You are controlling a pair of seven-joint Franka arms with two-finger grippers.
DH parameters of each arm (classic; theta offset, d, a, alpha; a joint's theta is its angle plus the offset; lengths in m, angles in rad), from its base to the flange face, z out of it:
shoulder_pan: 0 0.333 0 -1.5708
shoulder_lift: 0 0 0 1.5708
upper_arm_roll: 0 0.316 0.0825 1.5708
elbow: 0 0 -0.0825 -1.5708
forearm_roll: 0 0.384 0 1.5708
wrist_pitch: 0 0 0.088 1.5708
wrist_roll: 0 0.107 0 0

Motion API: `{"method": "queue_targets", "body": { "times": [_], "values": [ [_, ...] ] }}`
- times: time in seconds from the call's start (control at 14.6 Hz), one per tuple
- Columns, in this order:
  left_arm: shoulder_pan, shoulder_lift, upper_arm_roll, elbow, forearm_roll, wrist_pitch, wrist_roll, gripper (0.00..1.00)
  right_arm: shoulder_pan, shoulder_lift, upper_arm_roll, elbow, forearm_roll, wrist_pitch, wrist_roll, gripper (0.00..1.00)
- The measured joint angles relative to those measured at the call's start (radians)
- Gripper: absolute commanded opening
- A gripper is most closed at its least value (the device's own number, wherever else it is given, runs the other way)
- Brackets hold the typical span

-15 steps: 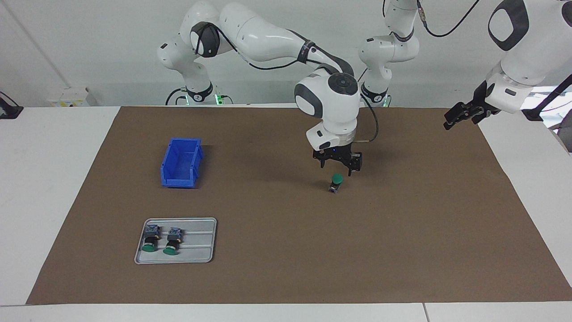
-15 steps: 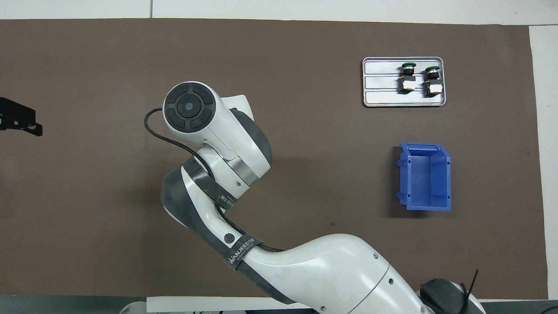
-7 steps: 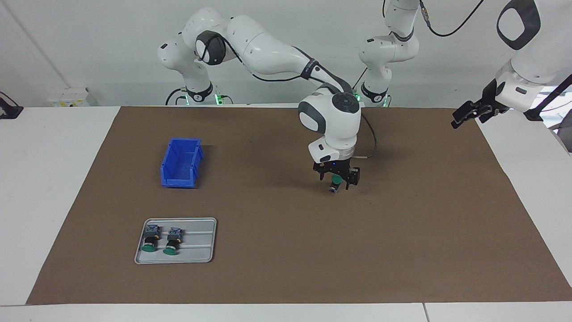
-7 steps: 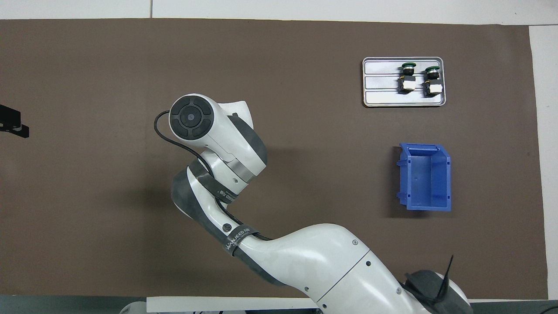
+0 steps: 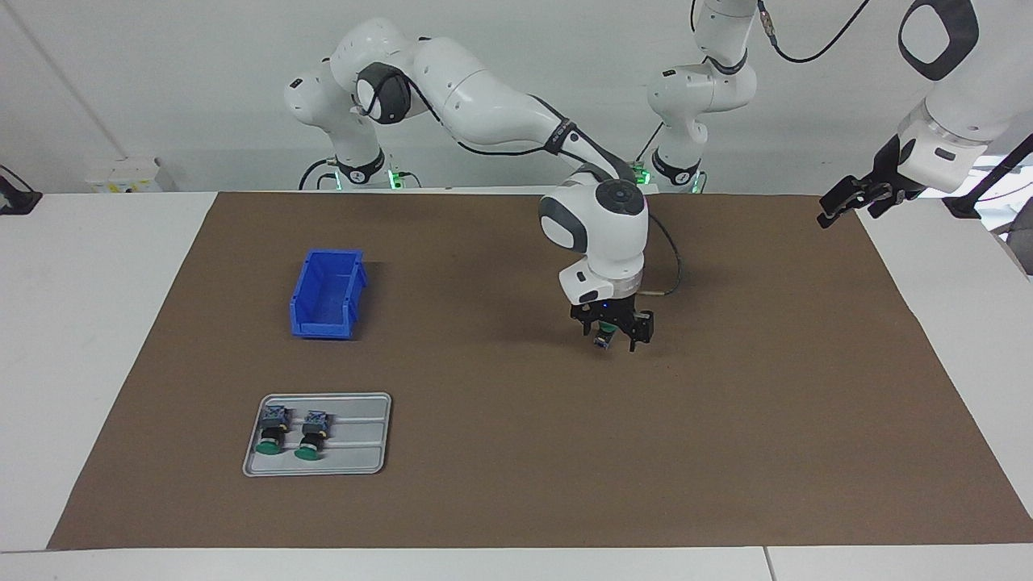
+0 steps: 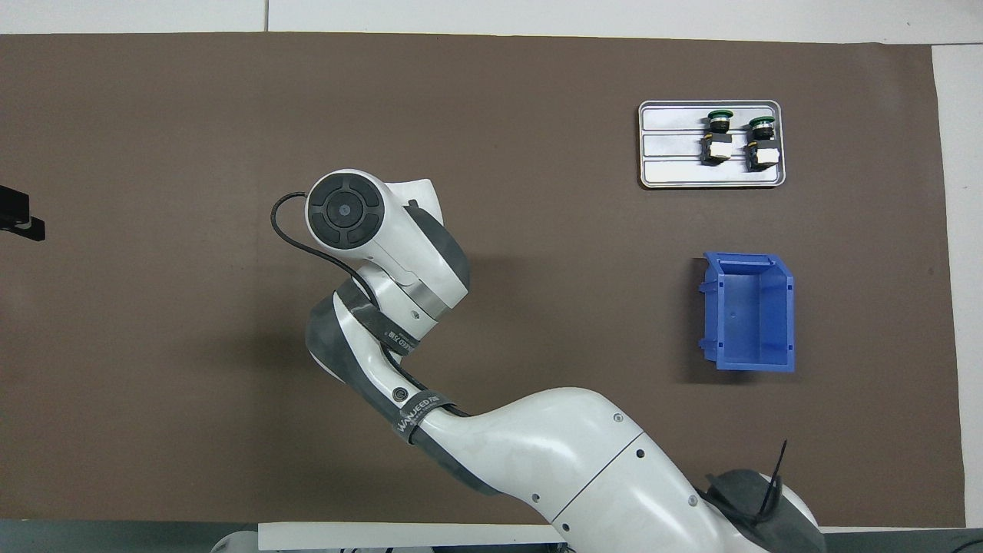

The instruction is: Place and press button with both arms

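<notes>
While the left pincer hangs at the frame's upper right, spread wide, the right pincer stands mid-frame, fingers straddling the upright button on the surface.

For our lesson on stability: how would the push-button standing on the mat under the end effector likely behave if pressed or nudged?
The button stands upright on a small square block with a wider green cap, so a sideways nudge would probably tip it. It looks rigid and light. The right end effector straddles it, which should steady it.
</notes>
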Motion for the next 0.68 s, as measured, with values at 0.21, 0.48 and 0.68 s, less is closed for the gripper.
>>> {"method": "queue_targets", "body": {
  "times": [0.21,0.48,0.68],
  "values": [
    [-0.002,-0.003,-0.001,0.000,0.000,-0.003,0.000,1.00,-0.005,0.000,0.012,-0.006,0.006,-0.013,0.000,0.97],
    [-0.003,-0.007,-0.002,0.000,0.000,-0.006,0.000,1.00,-0.023,0.000,0.044,-0.024,0.012,-0.040,0.000,0.90],
    [-0.004,-0.010,-0.003,0.000,0.000,-0.013,0.000,1.00,-0.026,-0.001,0.056,-0.041,0.015,-0.040,0.000,0.69]
  ]
}}
